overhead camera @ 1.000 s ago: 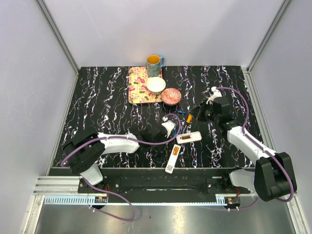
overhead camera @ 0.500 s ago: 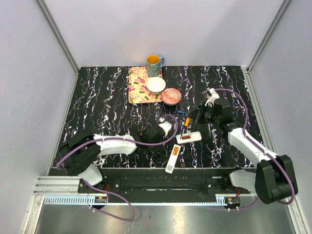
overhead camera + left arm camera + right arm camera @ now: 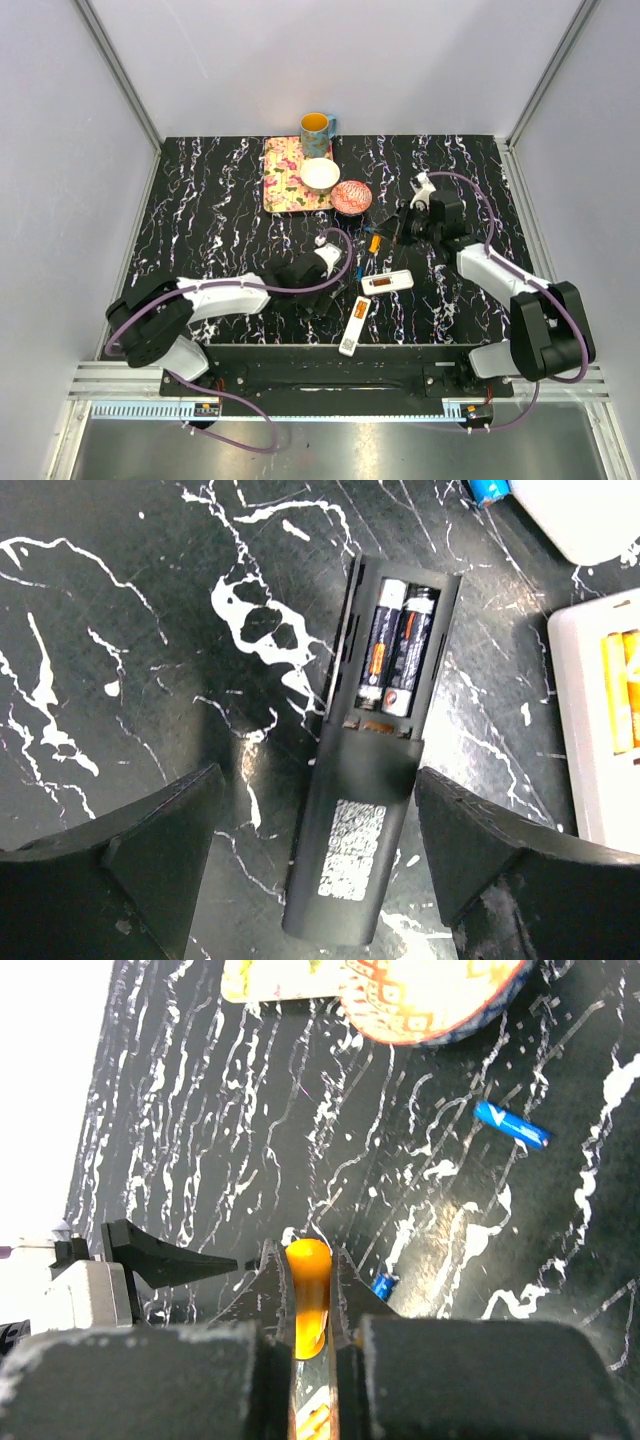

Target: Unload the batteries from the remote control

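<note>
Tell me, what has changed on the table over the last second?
The right gripper, still clamping an orange item, swung left and away from the bases, toward the patterned bowl. The left gripper, open, drew leftward and now hangs over the black remote. Both white remotes, the mug and tray stayed put.

- The right tool (image 3: 303, 1258) is seen closed on an orange round-ended item (image 3: 309, 1300), which is pinched between its two dark fingers (image 3: 268, 1285). Whether the item is a cell cannot be told.
- A blue battery (image 3: 512, 1125) is laid flat on the black marbled counter (image 3: 200, 1140), well inside its edges and apart from the tool.
- A small blue piece (image 3: 383, 1285) is seen just beside one finger.
- A patterned bowl (image 3: 430, 990) is cut off at the top, next to a tray corner (image 3: 262, 982).
</note>
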### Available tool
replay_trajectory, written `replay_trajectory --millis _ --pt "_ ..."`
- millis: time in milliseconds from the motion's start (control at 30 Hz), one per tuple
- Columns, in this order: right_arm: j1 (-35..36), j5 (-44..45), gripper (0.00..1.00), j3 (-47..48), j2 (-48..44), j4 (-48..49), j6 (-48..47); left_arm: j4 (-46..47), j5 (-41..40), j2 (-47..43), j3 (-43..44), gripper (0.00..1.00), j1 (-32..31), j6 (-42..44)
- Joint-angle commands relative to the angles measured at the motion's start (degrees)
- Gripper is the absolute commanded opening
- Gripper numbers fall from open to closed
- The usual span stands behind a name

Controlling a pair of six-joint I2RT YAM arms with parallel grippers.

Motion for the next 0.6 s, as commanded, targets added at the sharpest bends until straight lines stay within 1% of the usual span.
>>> replay_trajectory --millis 0,100,167,267,333,433,533,567 --pt "0.47 -4.02 0.00 4.45 1.63 7.57 0.74 1.91 4.79 -5.06 -2.23 0.82 2.71 -0.84" --pt "0.38 -5.51 0.00 7.43 5.14 8.11 0.83 -0.81 4.35 -4.36 -1.27 0.82 2.80 -2.24" --pt "0.47 -6.65 0.00 8.41 8.13 8.72 1.18 -0.29 5.49 -4.53 -1.88 0.81 2.54 -3.47" --pt "0.91 -7.36 0.00 7.89 11.91 15.20 3.90 0.32 4.80 -4.71 -3.98 0.80 2.45 -4.71" --pt "1.61 -8.41 0.00 7.97 14.63 16.72 5.05 1.55 4.62 -4.97 -5.56 0.79 2.45 -4.80" --pt "2.14 -8.68 0.00 7.62 16.31 18.21 6.19 4.27 5.41 -6.20 -7.23 0.77 2.19 -4.97" --pt "2.58 -7.81 0.00 5.87 16.32 20.85 7.16 5.86 4.18 -5.86 -8.21 0.76 1.83 -5.32" --pt "2.58 -7.54 0.00 5.52 16.32 21.64 7.51 5.95 3.22 -5.51 -7.95 0.74 1.57 -5.15"
